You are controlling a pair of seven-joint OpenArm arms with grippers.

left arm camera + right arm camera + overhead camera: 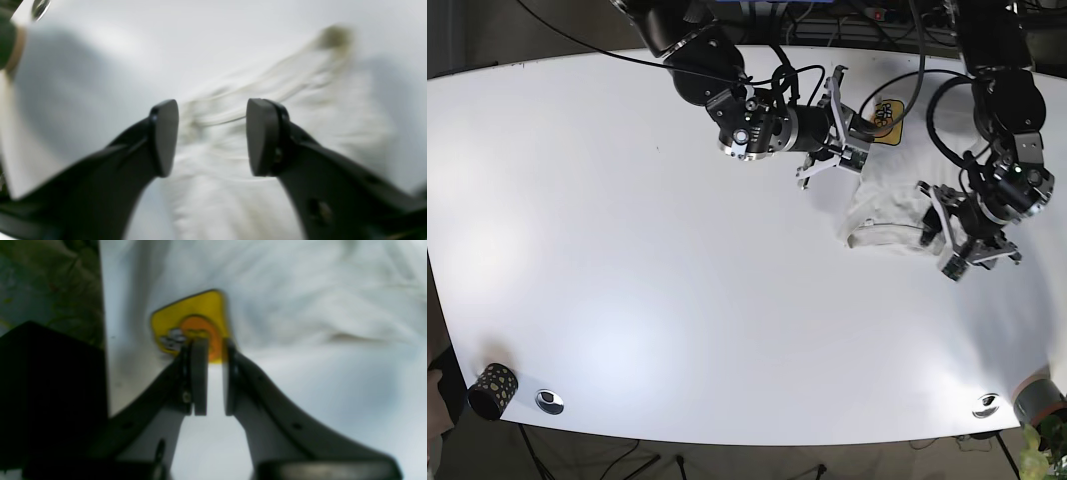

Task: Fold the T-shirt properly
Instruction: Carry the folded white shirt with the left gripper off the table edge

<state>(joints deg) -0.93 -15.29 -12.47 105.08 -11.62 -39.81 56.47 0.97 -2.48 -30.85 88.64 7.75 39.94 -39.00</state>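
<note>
Nearest the base camera, along the front edge of the wide white table (627, 250), sit a small dark patterned cup (493, 389) and 2 round metal discs (549, 401), all well apart from the work. Farther back, on the right half of the table, lies the crumpled white cotton T-shirt (889, 200), folded into a compact, rumpled bundle, so the fold looks mostly done. Its long axis seems to run from the near hem edge back and away toward the yellow printed patch with an orange centre (886, 113) at its far end; which end holds the collar I cannot tell. The left gripper (967, 238) hovers at the shirt's near right edge with its black fingers about half open, and the left wrist view shows cloth lying between and below the pads with nothing pinched, probably lined up to take that edge. Beyond it, the right gripper (835, 125) sits at the far left side of the bundle; in the right wrist view its grey pads (199, 376) stand a narrow gap apart with bare table showing between them, tips near the yellow patch, gripping nothing, likely about to draw away from the cloth
</note>
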